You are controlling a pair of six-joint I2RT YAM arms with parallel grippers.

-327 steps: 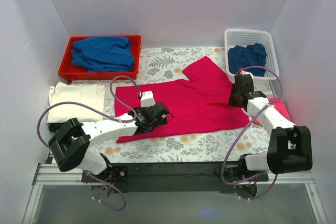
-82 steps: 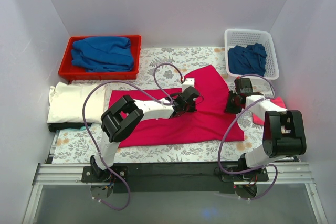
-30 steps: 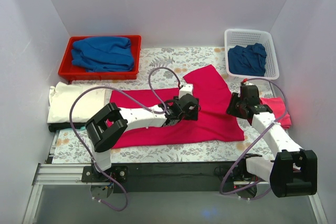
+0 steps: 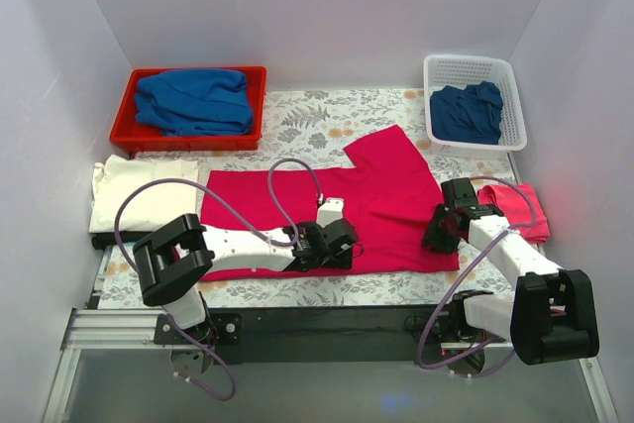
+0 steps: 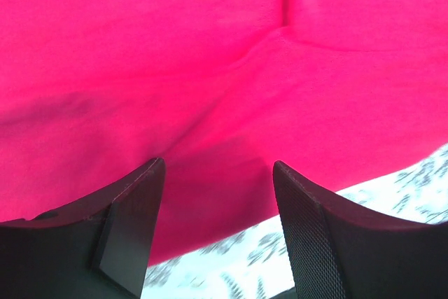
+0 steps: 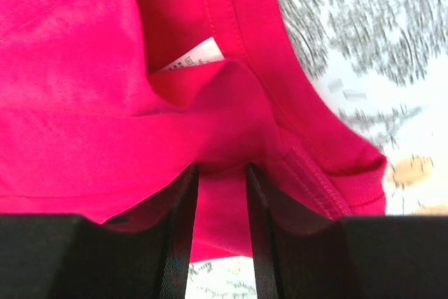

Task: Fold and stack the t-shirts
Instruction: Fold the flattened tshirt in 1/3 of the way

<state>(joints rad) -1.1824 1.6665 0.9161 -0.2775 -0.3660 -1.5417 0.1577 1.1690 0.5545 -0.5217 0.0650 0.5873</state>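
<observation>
Crimson t-shirt lies spread on the desk, right hand open at the collar ahead of a fold

The shirt covers the middle of the desk, with its collar and white neck label at the right end and one sleeve pointing away from the arms; the right hand sits on that collar, its fingers drawn narrow but not yet closed on the crimson cloth; the left hand hovers over the near hem, fingers spread wide and gripping nothing; the step looks like the first fold; next, both hands likely need to close on the cloth so both ends can be carried over together; a cream shirt lies well apart at the desk's left edge.
</observation>
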